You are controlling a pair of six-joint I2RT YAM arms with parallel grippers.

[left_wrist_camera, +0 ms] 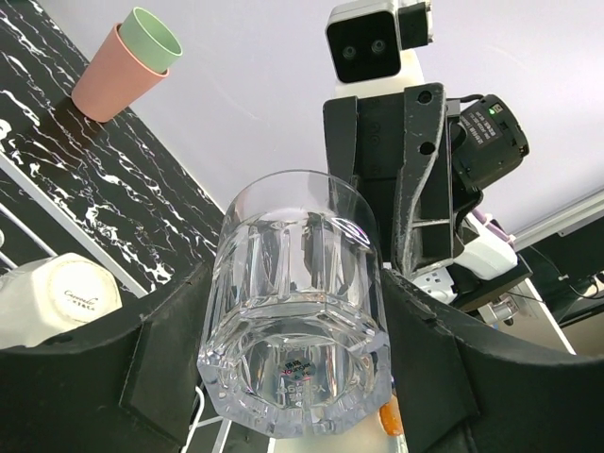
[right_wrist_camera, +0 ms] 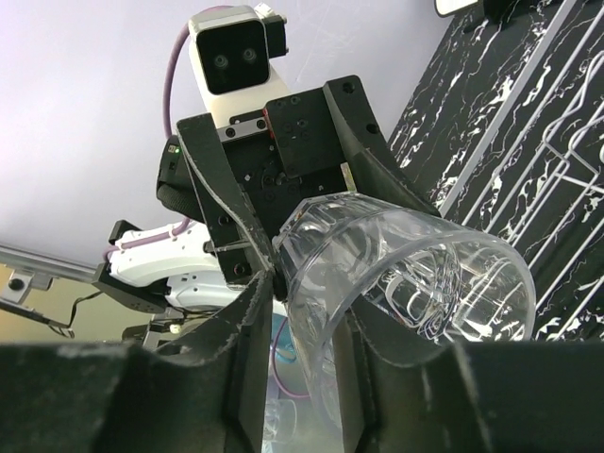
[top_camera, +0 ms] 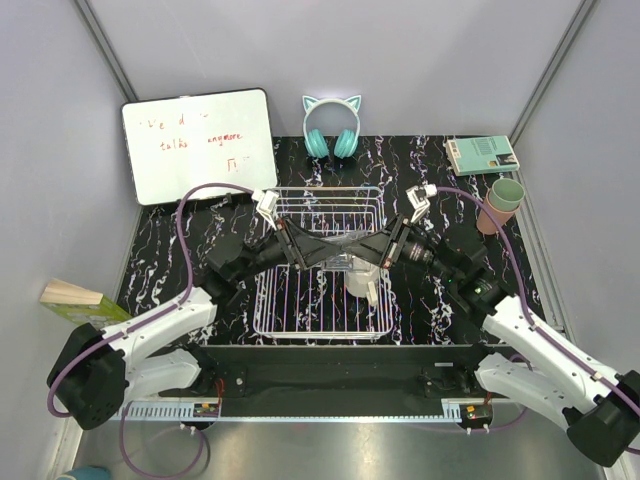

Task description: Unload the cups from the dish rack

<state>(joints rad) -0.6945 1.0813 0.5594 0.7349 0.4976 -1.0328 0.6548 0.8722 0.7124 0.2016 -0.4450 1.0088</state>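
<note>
Left wrist: my left end effector (left_wrist_camera: pixel 294 326) is clenching the clear glass and right end effector (right_wrist_camera: pixel 316 326) has its fingers around the wall, not yet closed, mid-handover; next I'm needing a left release, then placing at 2 o'clock.

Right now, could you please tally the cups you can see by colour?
Clear glass: 1
Cream-white mug: 1
Salmon-pink tumbler: 1
Sage-green tumbler: 1
Total: 4
</note>
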